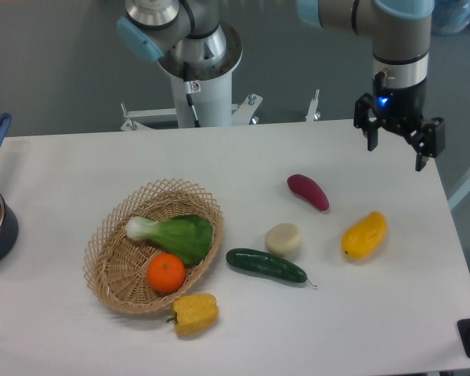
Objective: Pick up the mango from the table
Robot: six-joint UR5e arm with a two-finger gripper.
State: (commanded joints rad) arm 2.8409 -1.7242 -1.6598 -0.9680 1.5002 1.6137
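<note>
end effector (396,149): released, fingers spread, holds nothing, hangs above far right part of bench (78,164) | mango (364,236): lies on bench, right side, near front of end effector, right of pale round item (283,239) and cucumber (265,265)

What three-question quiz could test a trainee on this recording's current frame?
1. True or false: the glossy yellow-orange oval mango lies inside the woven wicker basket.
2. Which item lies nearest the mango: A round orange fruit, B dark purple oblong vegetable, C lobed yellow bell pepper?
3. Is the robot's two-finger hand open or shut?

Key: 1 false, it is on the white table; 2 B; 3 open, empty.
</note>
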